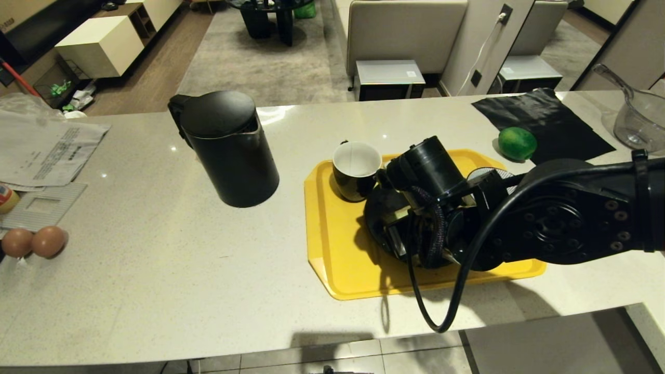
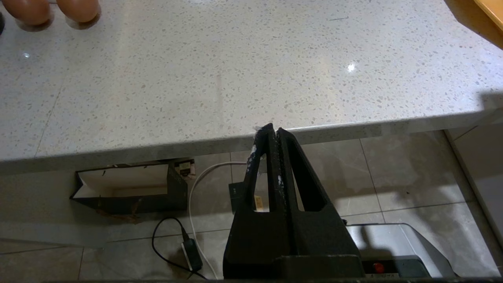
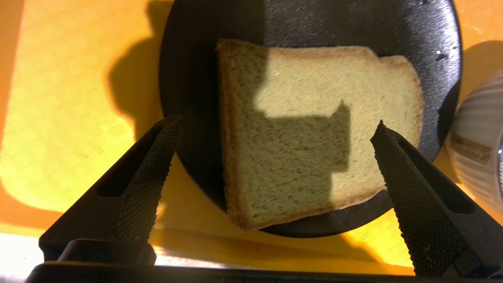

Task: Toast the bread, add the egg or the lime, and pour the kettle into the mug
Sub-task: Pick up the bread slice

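Two fingers of the right gripper (image 3: 275, 137) stand spread wide above the bread (image 3: 314, 133), holding nothing; the slice lies on a black plate (image 3: 188, 78) on the yellow tray (image 1: 332, 249), directly beneath them. Left gripper (image 2: 274, 131) hangs clenched, empty, below the counter edge (image 2: 157, 149).

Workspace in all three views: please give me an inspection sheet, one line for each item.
Surface: pale speckled counter, yellow tray on it.
Job's things: bread on black plate on the tray; mug on the tray; kettle left of the tray; lime; eggs.
Clutter: papers, black sheet, glass jug.
Grippers: right gripper open above the bread; left gripper shut, parked at the counter edge.
Cables: black cable on the right arm.
Surroundings: tiled floor, sofa.
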